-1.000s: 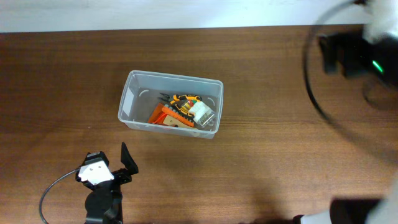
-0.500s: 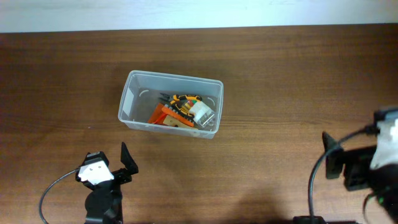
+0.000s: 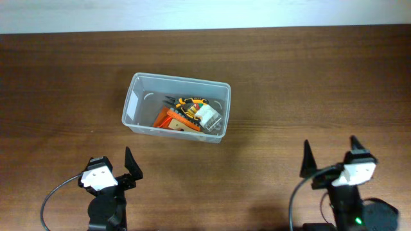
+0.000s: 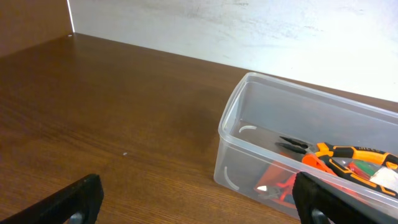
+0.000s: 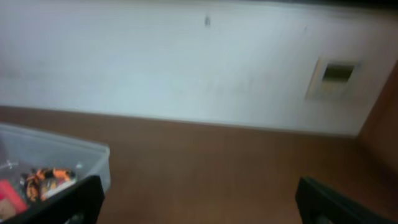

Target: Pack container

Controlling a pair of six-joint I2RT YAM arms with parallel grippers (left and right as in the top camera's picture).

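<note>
The container (image 3: 131, 106) is a clear plastic tub on the wooden table, left of centre. Inside lie orange-and-black pliers (image 3: 187, 102), an orange tool (image 3: 172, 120) and a small clear box (image 3: 209, 115). The container also shows in the left wrist view (image 4: 231, 112) and at the left edge of the right wrist view (image 5: 93, 157). My left gripper (image 3: 115, 168) is open and empty near the front edge, below the container. My right gripper (image 3: 330, 157) is open and empty at the front right, well away from it.
A white wall (image 4: 249, 25) runs along the table's far edge. A cable (image 3: 51, 196) loops beside the left arm and another (image 3: 297, 196) beside the right arm.
The right arm has swung from the far right corner down to the front right of the table, its fingers now spread open there. The left arm and container have not moved.
</note>
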